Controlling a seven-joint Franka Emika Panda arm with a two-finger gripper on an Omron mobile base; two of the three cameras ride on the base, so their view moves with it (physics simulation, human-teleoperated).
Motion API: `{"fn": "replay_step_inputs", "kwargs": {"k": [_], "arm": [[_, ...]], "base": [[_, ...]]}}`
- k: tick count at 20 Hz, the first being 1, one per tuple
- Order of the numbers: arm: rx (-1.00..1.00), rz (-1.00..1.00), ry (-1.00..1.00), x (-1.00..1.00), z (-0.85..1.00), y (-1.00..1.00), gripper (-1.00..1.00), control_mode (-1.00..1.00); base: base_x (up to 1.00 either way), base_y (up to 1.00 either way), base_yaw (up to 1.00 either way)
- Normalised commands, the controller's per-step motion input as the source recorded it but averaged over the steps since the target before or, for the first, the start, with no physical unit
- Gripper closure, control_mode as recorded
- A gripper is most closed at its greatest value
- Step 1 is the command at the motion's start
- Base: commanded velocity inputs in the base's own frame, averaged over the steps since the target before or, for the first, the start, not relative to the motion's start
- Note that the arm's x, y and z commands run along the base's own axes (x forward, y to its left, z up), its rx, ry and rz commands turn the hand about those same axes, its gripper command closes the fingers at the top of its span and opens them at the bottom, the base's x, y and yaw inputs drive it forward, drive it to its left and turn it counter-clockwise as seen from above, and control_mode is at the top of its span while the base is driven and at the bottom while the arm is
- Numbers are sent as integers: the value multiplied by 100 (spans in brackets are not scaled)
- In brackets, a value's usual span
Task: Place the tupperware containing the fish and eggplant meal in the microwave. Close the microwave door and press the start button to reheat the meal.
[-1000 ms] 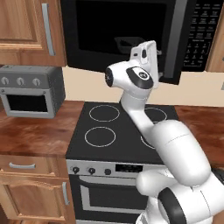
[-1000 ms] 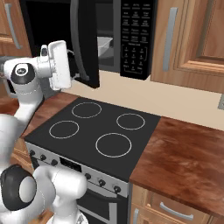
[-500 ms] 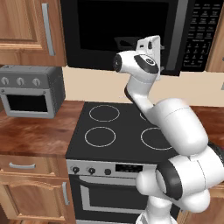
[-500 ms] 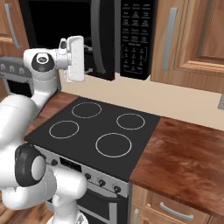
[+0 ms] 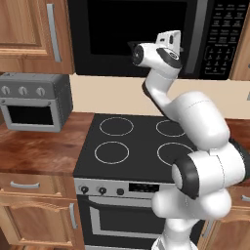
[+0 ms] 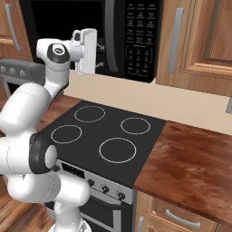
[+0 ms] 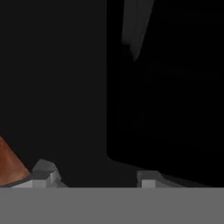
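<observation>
You're looking at a home kitchen. A black stove (image 5: 141,141) with four ringed burners sits between reddish-brown wooden counters (image 6: 190,167), its knobs (image 5: 102,191) lined along the front above an oven door (image 5: 122,222). Over it hangs a big black microwave (image 5: 146,34) with a white-labelled keypad (image 6: 140,38) beside its door. Wooden cabinets (image 6: 199,41) with grey bar handles (image 6: 174,41) flank it above, and drawers (image 5: 29,185) run below the counter. A small grey toaster oven (image 5: 34,100) with knobs stands on the counter to the left of the stove. A beige backsplash (image 6: 181,102) lines the wall.
</observation>
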Motion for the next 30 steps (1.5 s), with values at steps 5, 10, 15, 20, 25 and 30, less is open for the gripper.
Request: {"fn": "replay_step_inputs", "kwargs": {"k": [5, 10, 15, 20, 25, 30], "arm": [[8, 6, 0, 58, 0, -54, -100, -100], [3, 10, -2, -7, -8, -32, -100, -100], [0, 12, -7, -76, -7, 3, -100, -100], [0, 8, -24, -68, 9, 28, -100, -100], [7, 1, -31, -45, 8, 20, -100, -100], [28, 0, -40, -62, 13, 0, -100, -100]], "base": [[0, 0, 0], [0, 0, 0], [0, 0, 0], [0, 0, 0], [0, 0, 0], [0, 0, 0]]}}
